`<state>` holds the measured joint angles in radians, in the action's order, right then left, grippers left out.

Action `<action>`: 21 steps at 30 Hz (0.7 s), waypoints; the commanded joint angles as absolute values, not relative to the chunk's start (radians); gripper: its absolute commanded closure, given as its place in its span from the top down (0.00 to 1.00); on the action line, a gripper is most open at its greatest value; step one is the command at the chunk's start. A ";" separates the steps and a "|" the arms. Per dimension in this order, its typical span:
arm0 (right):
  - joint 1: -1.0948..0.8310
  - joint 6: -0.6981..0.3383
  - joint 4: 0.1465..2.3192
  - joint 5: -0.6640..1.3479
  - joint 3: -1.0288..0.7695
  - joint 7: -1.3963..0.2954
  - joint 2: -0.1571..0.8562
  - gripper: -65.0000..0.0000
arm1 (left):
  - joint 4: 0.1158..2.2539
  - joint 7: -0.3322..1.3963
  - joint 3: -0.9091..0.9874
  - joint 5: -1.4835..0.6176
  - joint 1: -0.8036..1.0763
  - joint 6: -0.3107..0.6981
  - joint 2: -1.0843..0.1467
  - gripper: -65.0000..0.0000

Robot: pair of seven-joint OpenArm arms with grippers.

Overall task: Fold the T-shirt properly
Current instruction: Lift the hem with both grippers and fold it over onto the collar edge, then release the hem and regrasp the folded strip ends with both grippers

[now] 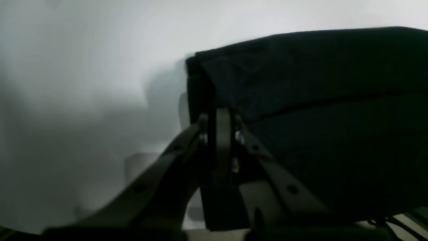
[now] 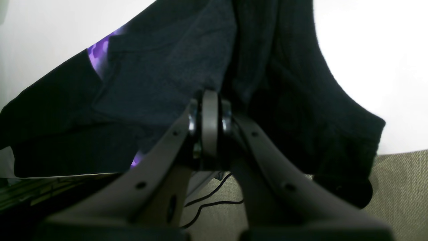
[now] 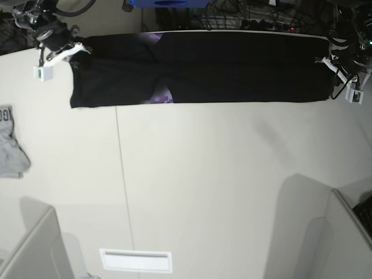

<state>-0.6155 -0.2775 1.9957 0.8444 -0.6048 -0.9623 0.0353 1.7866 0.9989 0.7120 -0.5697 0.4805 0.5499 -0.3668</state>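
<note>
Black T-shirt (image 3: 232,75) stretched long and narrow across the far edge of the worktop (image 3: 221,186), reading as already folded lengthwise into a band, with a sliver of purple print (image 3: 161,95) showing at the fold. Pinched at both ends: left claw (image 1: 219,115) clamped tight on 1 end of the band, on the base view's right; right claw (image 2: 209,100) clamped tight on the other end, near what looks like a sleeve. Jaws of both drawn fully together, cloth caught between them in each wrist view.

Held taut at 2 opposite ends, probably to keep the band flat and free of wrinkles and the edges square for a crosswise fold. Placed along the far rim, probably to leave the open worktop in front as room for bringing the ends together.

Small grey garment (image 3: 10,145) lying apart at the near left side in the base view, untouched.
</note>
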 commanded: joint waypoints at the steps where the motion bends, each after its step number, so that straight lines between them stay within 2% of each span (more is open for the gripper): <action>1: -0.621 -0.283 2.009 0.857 -0.619 -0.944 0.045 0.00 | 1.799 0.984 0.719 -0.575 0.483 0.549 -0.384 0.00; 8: -0.622 -0.282 2.009 0.857 -0.621 -0.944 0.045 0.00 | 1.808 0.984 0.725 -0.575 0.503 0.549 -0.387 0.00; 9: -0.622 -0.282 2.009 0.857 -0.621 -0.944 0.045 0.02 | 1.810 0.984 0.725 -0.575 0.503 0.549 -0.387 0.00; 11: -0.622 -0.282 2.009 0.857 -0.622 -0.944 0.045 0.20 | 1.810 0.984 0.725 -0.575 0.503 0.549 -0.387 0.03; 13: -0.622 -0.282 2.009 0.857 -0.622 -0.944 0.045 0.30 | 1.810 0.984 0.727 -0.575 0.503 0.549 -0.395 0.30; 15: -0.622 -0.280 2.009 0.857 -0.622 -0.941 0.045 0.32 | 1.810 0.984 0.727 -0.575 0.503 0.549 -0.403 0.54; 17: -0.622 -0.280 2.009 0.857 -0.624 -0.940 0.045 0.32 | 1.810 0.984 0.745 -0.575 0.503 0.549 -0.412 0.71; 19: -0.624 -0.280 2.009 0.857 -0.656 -0.940 0.044 0.32 | 1.811 0.984 0.792 -0.578 0.496 0.550 -0.410 0.76; 21: -0.621 -0.282 2.011 0.863 -0.673 -0.938 0.044 0.32 | 1.837 0.984 0.843 -0.581 0.493 0.552 -0.407 0.73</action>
